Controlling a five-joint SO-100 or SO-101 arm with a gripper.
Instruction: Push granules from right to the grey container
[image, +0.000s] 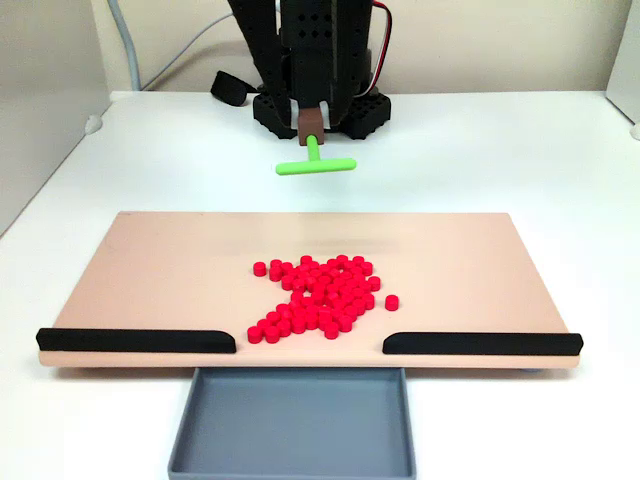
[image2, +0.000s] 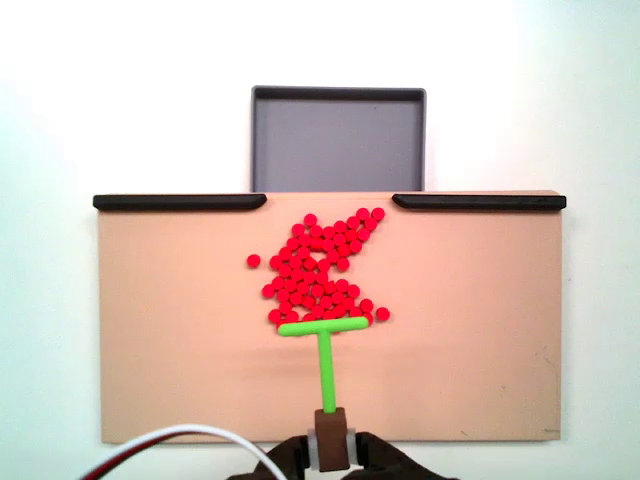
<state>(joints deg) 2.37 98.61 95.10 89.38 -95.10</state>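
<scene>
Both fixed views show bright red granules (image: 318, 297) (image2: 320, 268) loosely clustered mid-board.

The grey container (image: 292, 425) is cut by the lower edge; the arm's top is cropped.

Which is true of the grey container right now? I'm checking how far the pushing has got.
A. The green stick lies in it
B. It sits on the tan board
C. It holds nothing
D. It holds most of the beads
C: the grey container shows only a bare floor, while the granules lie clustered on the tan board.
</scene>
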